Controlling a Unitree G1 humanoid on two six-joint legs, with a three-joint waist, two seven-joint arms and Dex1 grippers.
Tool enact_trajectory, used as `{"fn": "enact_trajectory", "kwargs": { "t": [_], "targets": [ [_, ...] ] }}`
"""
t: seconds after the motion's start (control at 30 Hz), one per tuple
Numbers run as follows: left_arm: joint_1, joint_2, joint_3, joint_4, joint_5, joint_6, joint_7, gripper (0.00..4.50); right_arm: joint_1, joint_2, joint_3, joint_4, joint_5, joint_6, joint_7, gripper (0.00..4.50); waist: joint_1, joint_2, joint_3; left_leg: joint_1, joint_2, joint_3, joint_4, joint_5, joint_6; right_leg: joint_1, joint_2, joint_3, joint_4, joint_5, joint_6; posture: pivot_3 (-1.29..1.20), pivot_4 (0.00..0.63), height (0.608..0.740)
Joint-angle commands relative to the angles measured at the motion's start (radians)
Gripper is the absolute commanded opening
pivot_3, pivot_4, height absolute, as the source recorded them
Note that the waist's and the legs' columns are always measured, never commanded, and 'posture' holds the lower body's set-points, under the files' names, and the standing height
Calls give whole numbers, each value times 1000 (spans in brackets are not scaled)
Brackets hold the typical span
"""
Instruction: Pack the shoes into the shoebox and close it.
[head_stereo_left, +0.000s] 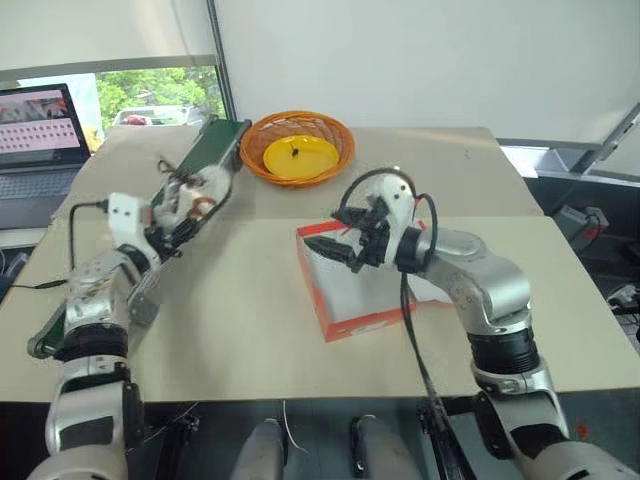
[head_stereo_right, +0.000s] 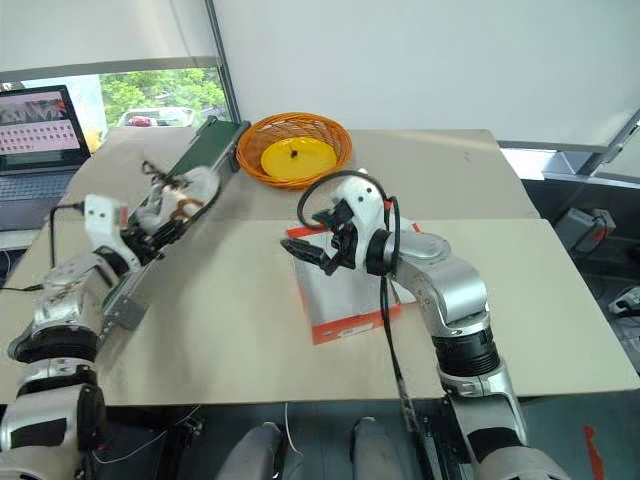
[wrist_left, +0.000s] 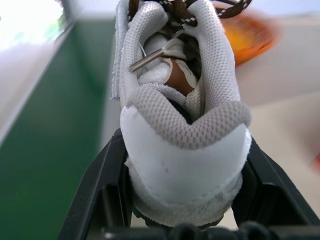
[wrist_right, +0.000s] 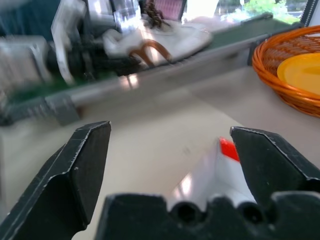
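My left gripper is shut on the heel of a white shoe with brown markings and dark laces. It holds the shoe in the air over the table's left side, beside a green belt. In the left wrist view the shoe sits squeezed between the two black fingers. The red-orange shoebox stands open at the table's middle, white inside. My right gripper hovers over the box's far left corner, open, with nothing between its fingers. My right arm covers part of the box's inside.
A round orange wicker basket with a yellow plate stands at the back of the table. A green conveyor belt runs along the left edge. Beyond it sits a laptop. Bare beige tabletop lies between shoe and box.
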Motion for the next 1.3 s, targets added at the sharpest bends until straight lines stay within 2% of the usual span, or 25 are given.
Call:
{"fn": "enact_trajectory", "kwargs": {
  "t": [0.03, 0.1, 0.23, 0.47, 0.83, 1.13, 1.23, 1.3],
  "targets": [
    [-4, -87, -69, -326, -39, 103, 101, 2097, -118, 131, -272, 66, 210, 81, -238, 4500, -5, 0, 0, 0, 0, 0, 0, 0, 0, 0, 0, 0, 0, 0, 0, 0, 150, 740],
    [-5, -132, -93, -402, -51, 144, 137, 2097, -159, 184, -377, 119, 279, 98, -370, 4500, -10, 0, 0, 2, 0, 0, -1, 0, 0, 1, 0, 1, 0, 0, 0, 0, 150, 740],
    [-33, -208, -118, -494, -104, 237, 183, 2097, -193, 226, -496, 153, 412, 98, -526, 4500, -15, 1, 0, 3, 0, 1, -2, 0, 0, 1, 0, 1, -1, 0, 0, 0, 150, 740],
    [-40, -279, -144, -539, -140, 296, 225, 2097, -190, 205, -494, 155, 474, 100, -678, 4500, -21, 2, 0, 3, 0, 3, -2, 0, 1, 1, 1, 2, -2, 0, 0, 0, 150, 740],
    [11, -349, -211, -604, -160, 333, 257, 2097, -194, 194, -446, 140, 510, 67, -731, 4500, -18, 3, 0, 3, 0, 3, -2, 0, 1, 2, 1, 2, -3, 0, 0, 0, 150, 740],
    [11, -347, -241, -605, -149, 321, 246, 2097, -164, 156, -406, 138, 521, 52, -714, 4500, -17, 3, 0, 3, 0, 3, -2, 0, 1, 2, 1, 2, -4, 0, 0, 0, 150, 740],
    [8, -349, -239, -610, -153, 328, 251, 2080, -152, 149, -390, 145, 511, 30, -694, 3745, -16, 3, 0, 3, 0, 3, -2, 0, 1, 2, 1, 2, -4, 0, 0, 0, 150, 740],
    [5, -350, -229, -615, -167, 341, 253, 2080, -148, 143, -380, 148, 509, 18, -683, 3071, -16, 3, 1, 3, 0, 3, -2, 0, 1, 2, 1, 2, -4, 0, 0, 0, 150, 740]
  ]
}}
